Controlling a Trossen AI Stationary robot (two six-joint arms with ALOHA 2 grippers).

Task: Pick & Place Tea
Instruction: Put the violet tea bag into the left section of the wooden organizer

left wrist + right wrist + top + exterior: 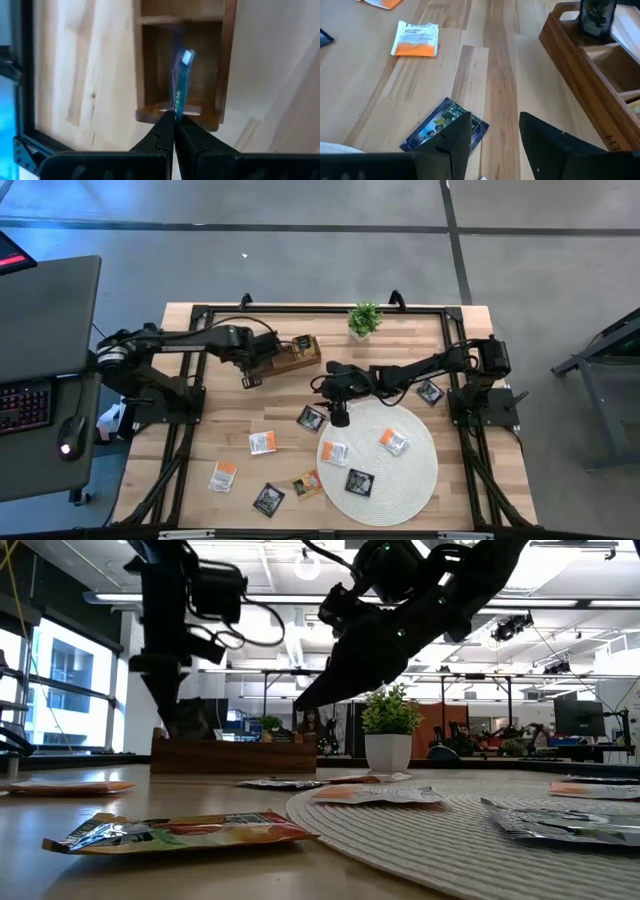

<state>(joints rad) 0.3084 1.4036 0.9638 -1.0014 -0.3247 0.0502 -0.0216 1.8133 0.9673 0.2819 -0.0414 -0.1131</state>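
Observation:
The long brown wooden tray [295,355] lies near the table's far edge. My left gripper [254,372] hovers over the tray's left end compartment [180,65], shut on a dark tea sachet [181,80] seen edge-on. My right gripper [495,125] is open and hangs just above the table by the mat's far-left rim. A black sachet [445,127] lies flat partly under one of its fingers, untouched as far as shows. Other sachets lie flat: a white-and-orange one [262,442] on the wood, and another [394,442] on the round woven mat [400,490]. My left gripper pinches the dark sachet by its upper edge [175,112] between both fingertips, from above, pointing down. The sachet hangs upright below the fingers, its lower end within the tray's end compartment. Whether it touches the compartment floor, I cannot tell.
A small green potted plant [364,320] stands at the far edge, right of the tray. More sachets lie near the front edge [223,476] [268,498] [306,483] and one [430,392] by the right arm's base. A black frame borders the table.

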